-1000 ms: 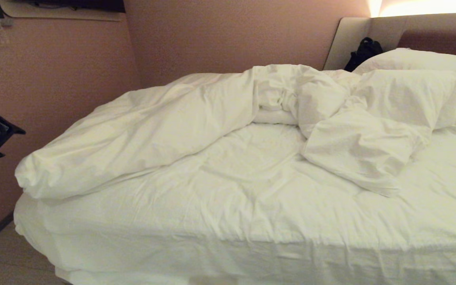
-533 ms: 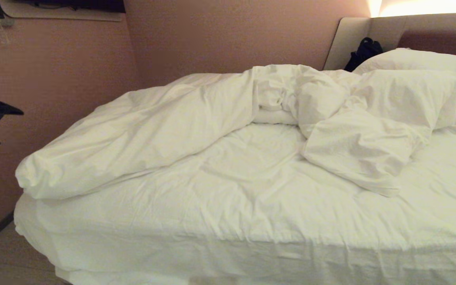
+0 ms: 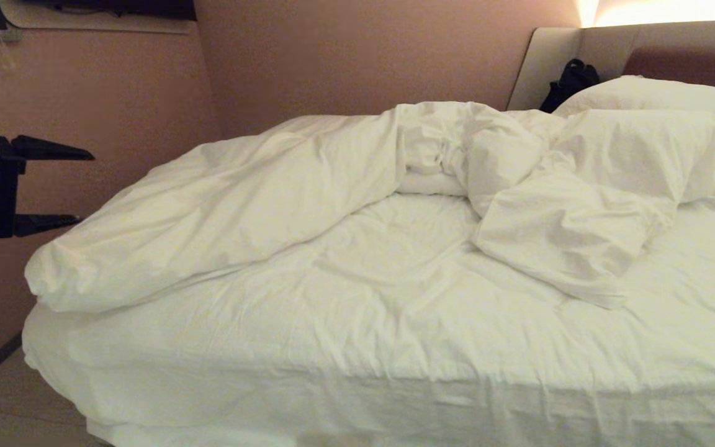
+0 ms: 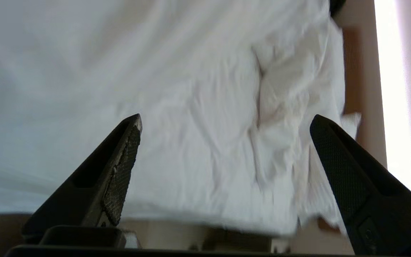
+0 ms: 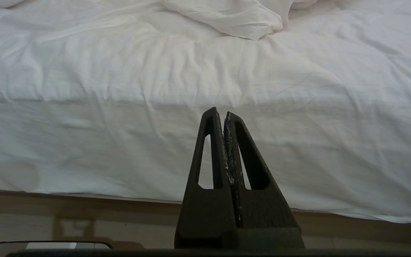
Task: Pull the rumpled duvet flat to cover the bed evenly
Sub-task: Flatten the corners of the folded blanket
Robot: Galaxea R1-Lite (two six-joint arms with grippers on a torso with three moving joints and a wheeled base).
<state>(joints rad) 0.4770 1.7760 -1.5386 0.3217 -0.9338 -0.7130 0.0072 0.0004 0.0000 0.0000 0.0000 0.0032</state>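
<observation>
My left tool (image 3: 78, 185), cut off at the frame edge, gapes empty beside the bunched duvet (image 3: 221, 205); my right tool (image 5: 224, 115) is closed, facing the bed (image 5: 120, 142).

The duvet (image 3: 221, 205), thick, white and creased, lies bunched in a long roll along the far left side of the bed (image 3: 364, 347), twisting into a heap near the headboard. Its near part sits puffed up at the front left corner.

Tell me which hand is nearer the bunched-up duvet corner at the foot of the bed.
Left. The left hand hangs open just beside the duvet corner; the right hand, shut, sits low beside the bed.
</observation>
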